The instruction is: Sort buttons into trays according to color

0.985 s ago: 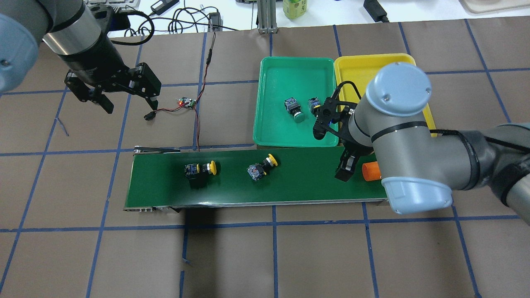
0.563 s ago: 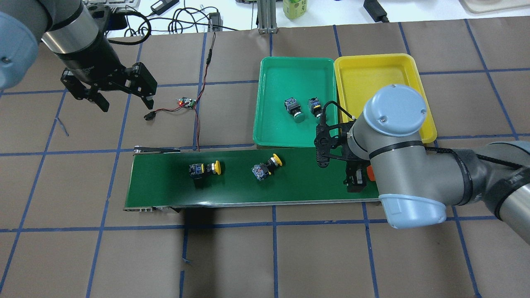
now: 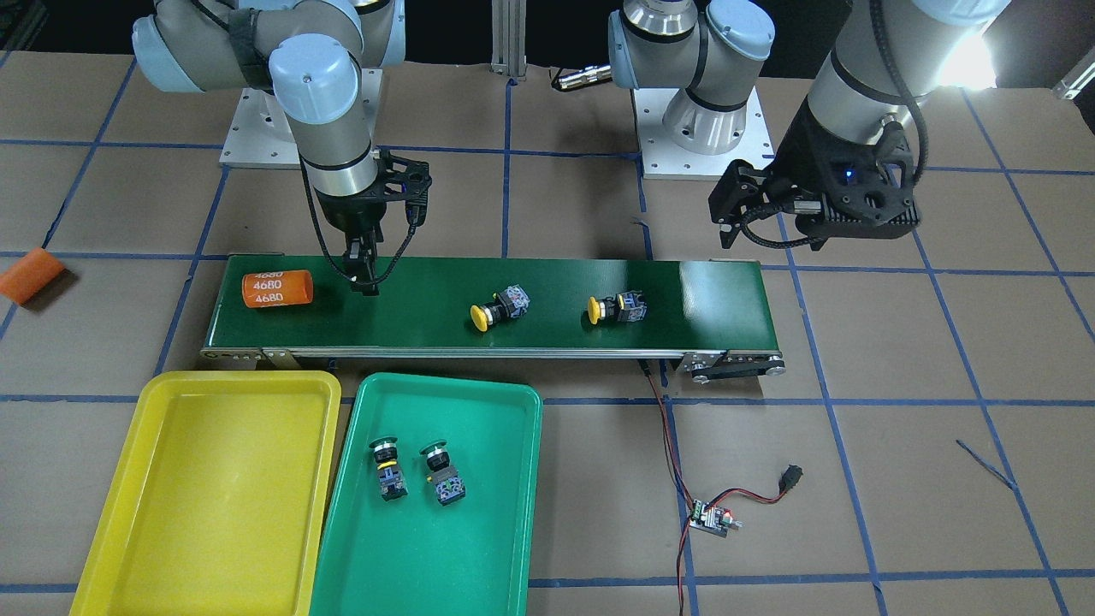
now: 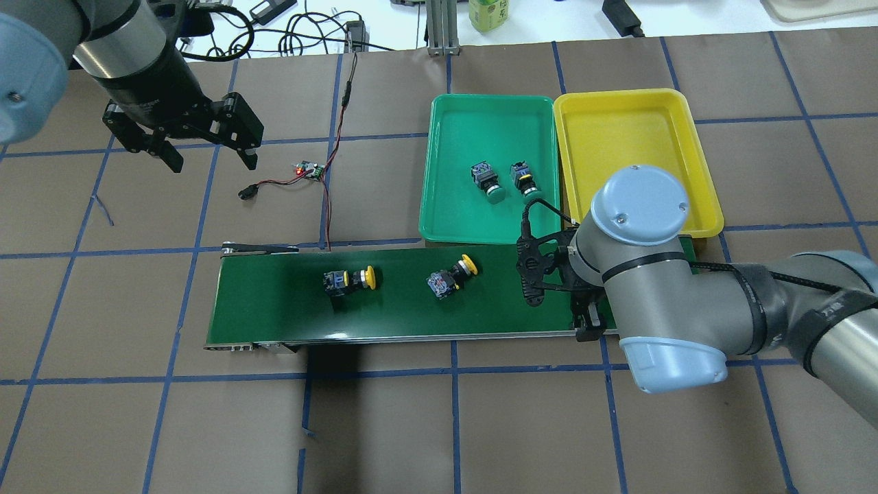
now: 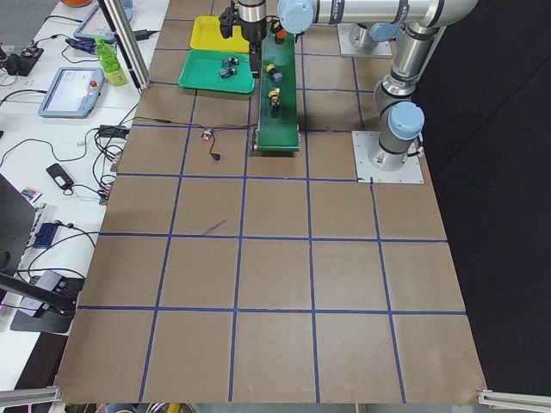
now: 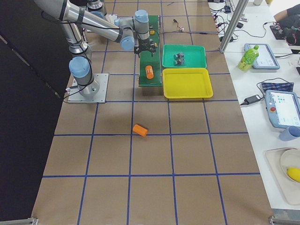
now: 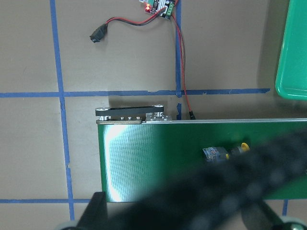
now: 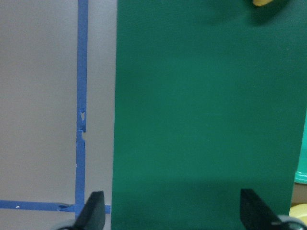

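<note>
Two yellow-capped buttons lie on their sides on the dark-green conveyor belt. Two green-capped buttons lie in the green tray. The yellow tray beside it holds nothing. My right gripper is open and empty, low over the belt's right end near its front edge, right of both yellow buttons. My left gripper is open and empty, high above the belt's left end. The left wrist view shows one yellow button.
An orange cylinder marked 4680 lies on the belt next to my right gripper, hidden under the arm in the overhead view. Another orange cylinder lies on the table past the belt's end. A small circuit board with wires lies behind the belt.
My right gripper has moved from the green tray's edge across the belt toward its front edge. Both yellow buttons have ridden rightward on the belt. My left gripper has shifted slightly back.
</note>
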Motion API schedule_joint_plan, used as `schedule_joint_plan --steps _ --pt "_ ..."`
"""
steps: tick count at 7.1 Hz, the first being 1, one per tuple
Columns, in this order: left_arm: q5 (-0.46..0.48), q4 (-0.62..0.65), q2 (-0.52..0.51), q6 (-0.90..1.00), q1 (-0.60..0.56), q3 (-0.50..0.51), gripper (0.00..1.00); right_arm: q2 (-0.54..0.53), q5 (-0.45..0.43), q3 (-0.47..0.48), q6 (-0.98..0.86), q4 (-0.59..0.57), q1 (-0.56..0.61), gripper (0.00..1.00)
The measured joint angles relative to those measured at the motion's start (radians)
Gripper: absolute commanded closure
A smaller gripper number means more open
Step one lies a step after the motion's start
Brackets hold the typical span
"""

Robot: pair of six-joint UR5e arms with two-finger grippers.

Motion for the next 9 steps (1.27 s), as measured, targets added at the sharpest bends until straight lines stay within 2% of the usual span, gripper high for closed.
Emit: schedule_joint_plan --steps 6,9 --pt "0.005 0.006 0.003 -0.011 -0.002 -0.011 0.0 0.094 -0.002 -0.068 -0.034 -0.011 0.016 0.0" --pt "0.004 0.006 0.007 0.0 -0.001 -0.013 0.0 0.139 -0.034 -0.131 -0.027 -0.008 0.149 0.0"
